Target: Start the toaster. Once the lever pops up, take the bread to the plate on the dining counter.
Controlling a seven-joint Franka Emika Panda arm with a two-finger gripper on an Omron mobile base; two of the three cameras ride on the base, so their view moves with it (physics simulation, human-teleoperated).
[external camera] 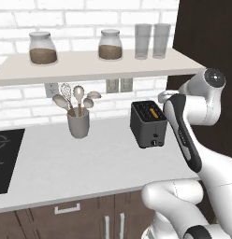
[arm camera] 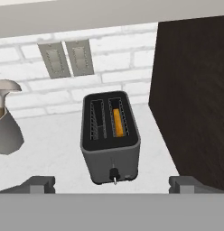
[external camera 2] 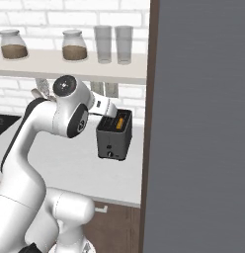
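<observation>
The dark grey toaster [external camera: 148,123] [external camera 2: 114,135] [arm camera: 111,137] stands on the white kitchen counter [external camera: 66,163] next to a tall dark cabinet. Its right slot holds an orange strip [arm camera: 117,122]; I cannot tell whether that is the bread or the glow. A small lever [arm camera: 114,174] sticks out low on its front face. My gripper [arm camera: 113,184] hovers above and in front of the toaster, open, its fingertips [arm camera: 41,182] set wide apart with nothing between them. The plate and the dining counter are out of view.
A grey utensil cup [external camera: 78,122] [arm camera: 5,131] stands left of the toaster. Overhead runs a shelf [external camera: 90,65] with jars and glasses. The dark cabinet [arm camera: 195,94] walls off the right side. A black cooktop [external camera: 5,158] lies far left. Wall outlets [arm camera: 66,57] sit behind.
</observation>
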